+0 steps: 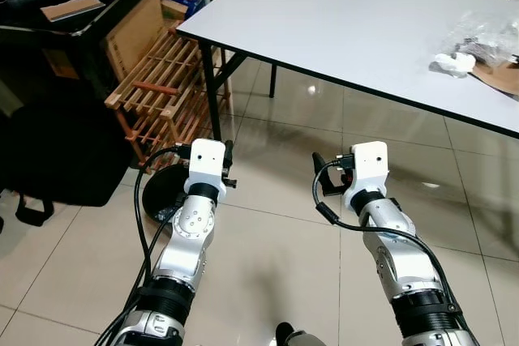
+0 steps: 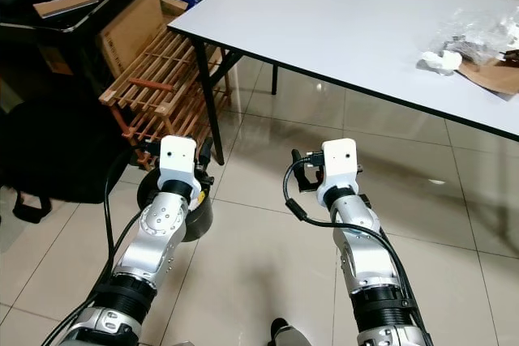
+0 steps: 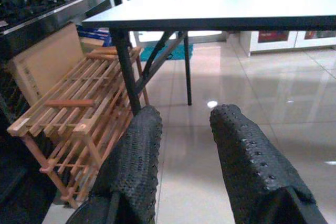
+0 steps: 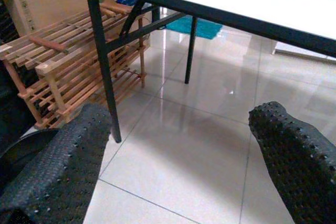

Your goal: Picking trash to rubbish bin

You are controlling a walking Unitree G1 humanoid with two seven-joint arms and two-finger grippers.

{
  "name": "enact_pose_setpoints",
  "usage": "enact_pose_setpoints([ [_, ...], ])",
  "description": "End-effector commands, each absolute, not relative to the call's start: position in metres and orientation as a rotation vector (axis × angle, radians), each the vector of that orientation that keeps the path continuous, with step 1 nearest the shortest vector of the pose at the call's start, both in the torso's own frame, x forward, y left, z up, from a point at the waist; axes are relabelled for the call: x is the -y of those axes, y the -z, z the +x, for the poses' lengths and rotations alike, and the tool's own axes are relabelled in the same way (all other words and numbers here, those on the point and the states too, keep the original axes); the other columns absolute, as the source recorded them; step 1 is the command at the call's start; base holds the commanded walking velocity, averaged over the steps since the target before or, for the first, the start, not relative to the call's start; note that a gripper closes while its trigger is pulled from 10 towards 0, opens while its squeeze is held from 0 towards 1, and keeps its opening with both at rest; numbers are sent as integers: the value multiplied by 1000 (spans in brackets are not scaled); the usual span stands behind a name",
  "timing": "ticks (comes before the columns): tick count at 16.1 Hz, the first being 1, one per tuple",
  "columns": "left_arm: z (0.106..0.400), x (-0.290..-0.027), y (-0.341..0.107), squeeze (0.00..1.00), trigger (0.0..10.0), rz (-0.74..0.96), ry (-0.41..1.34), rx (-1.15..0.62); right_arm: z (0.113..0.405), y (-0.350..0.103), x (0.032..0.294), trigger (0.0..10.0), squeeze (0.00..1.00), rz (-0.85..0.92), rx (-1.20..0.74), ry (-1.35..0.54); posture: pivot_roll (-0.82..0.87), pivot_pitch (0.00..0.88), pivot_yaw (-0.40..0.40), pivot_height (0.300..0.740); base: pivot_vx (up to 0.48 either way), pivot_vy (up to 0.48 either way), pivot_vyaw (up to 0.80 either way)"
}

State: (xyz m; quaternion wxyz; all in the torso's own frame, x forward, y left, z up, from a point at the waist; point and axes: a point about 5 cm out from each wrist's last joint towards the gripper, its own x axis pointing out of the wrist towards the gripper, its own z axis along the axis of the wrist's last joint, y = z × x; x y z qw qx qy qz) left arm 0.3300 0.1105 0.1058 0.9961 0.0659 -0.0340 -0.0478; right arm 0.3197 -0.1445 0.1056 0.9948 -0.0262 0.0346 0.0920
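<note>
Reaching for the crumpled trash [image 1: 454,63] across the tabletop [image 1: 340,22] with both jaws spread empty risks bumping its edge.

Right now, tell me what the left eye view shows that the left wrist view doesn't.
Left eye view: the crumpled white trash and clear plastic wrap on the far right of the tabletop, both silver arms, and the round black bin beside the left arm. Left wrist view: the left end effector with its fingers apart, and a teal mat beyond the table. Both share the grey table, the wooden slatted rack and the tiled floor.
</note>
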Motion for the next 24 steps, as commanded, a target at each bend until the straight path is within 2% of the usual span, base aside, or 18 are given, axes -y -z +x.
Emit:
enact_pose_setpoints([
  [1, 330, -111, -105, 0, 10000, 128, 102, 60, 321, -106, 142, 10000, 0, -50, -79, -195, -70, 103, 20, 740, 0, 0, -800],
  [21, 331, -107, -106, 0, 10000, 145, 121, 62, 322, -106, 138, 10000, 0, -49, -78, -207, -69, 95, 21, 740, 14, 0, -800],
  [24, 331, -107, -106, 0, 10000, 148, 125, 61, 321, -108, 138, 10000, 0, -48, -62, -206, -70, 97, 22, 740, 0, 0, 0],
])
